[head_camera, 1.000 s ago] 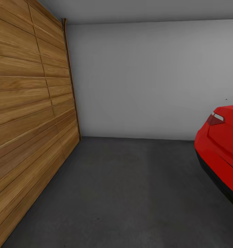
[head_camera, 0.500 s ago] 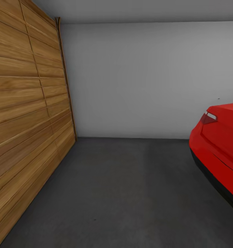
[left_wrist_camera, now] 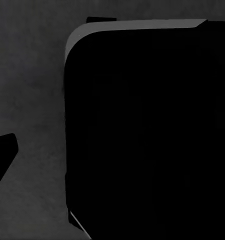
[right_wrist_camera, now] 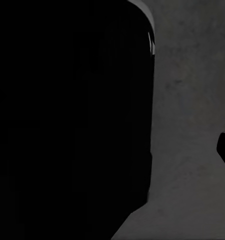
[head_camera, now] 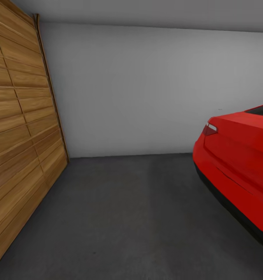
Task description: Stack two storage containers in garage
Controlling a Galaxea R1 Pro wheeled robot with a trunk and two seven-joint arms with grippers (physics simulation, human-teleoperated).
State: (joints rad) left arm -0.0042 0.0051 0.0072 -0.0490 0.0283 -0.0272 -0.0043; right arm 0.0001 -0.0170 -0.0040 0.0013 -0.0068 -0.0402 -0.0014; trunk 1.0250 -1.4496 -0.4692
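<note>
Facing the garage floor between door and car, we steer clear; end-effector states we cannot tell.

Bare garage with plain white-grey walls ahead of me, dark grey matte concrete-like floor running from my wooden-door side to the far wall

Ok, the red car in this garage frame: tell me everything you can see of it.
The red car sits at the right of the head view, cut off by the frame edge. One end shows: glossy red body panels with a crease line, a dark red tail light with a pale strip, a black lower band, and a sliver of dark window. It stands on the dark grey floor, apart from the white wall.
</note>
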